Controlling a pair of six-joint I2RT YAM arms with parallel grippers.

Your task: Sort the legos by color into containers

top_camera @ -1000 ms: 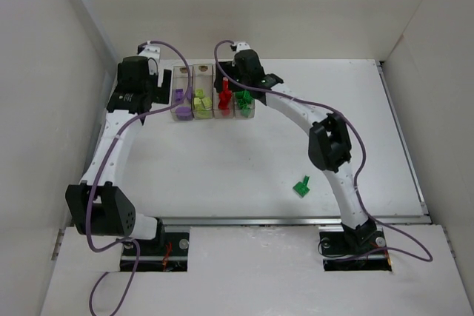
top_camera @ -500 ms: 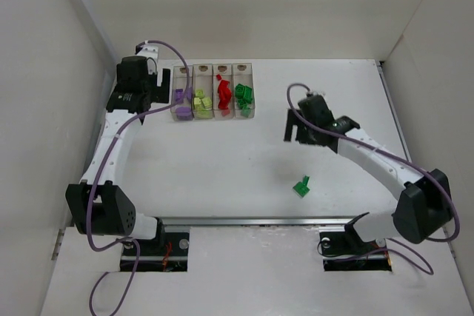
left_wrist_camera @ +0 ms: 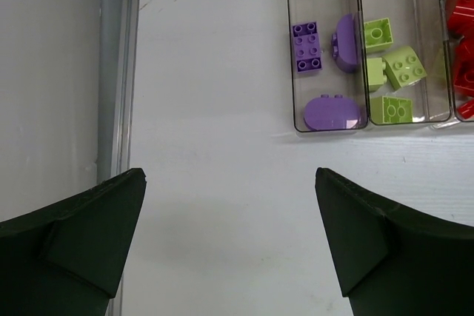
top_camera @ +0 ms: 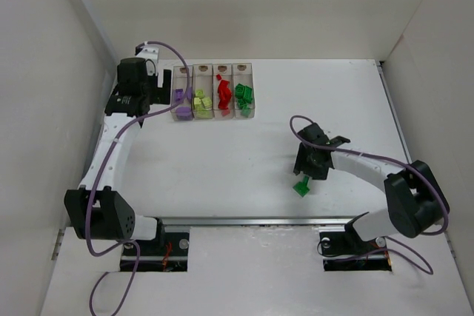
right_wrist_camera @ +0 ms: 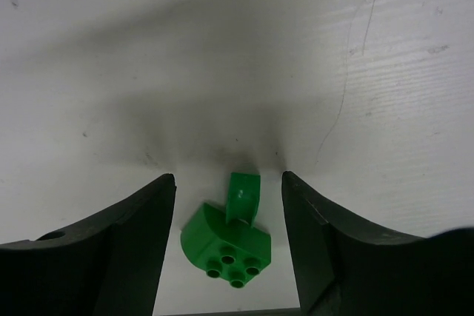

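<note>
Four clear bins (top_camera: 213, 72) stand in a row at the back, holding purple, yellow-green, red and green legos. The purple (left_wrist_camera: 306, 46) and yellow-green (left_wrist_camera: 404, 66) ones also show in the left wrist view. One green lego (top_camera: 301, 186) lies loose on the table near the front; in the right wrist view it (right_wrist_camera: 227, 240) sits between my fingers, studs up, untouched. My right gripper (top_camera: 305, 175) is open and low around it. My left gripper (top_camera: 152, 94) is open and empty beside the bins' left end.
White walls enclose the table on the left, back and right. A metal rail (top_camera: 296, 220) runs along the front edge. A grey strip (left_wrist_camera: 118, 72) edges the table's left side by the wall.
My right arm has swung from the bins at the back to the front right and come down over the loose green lego. The left arm has barely moved.
</note>
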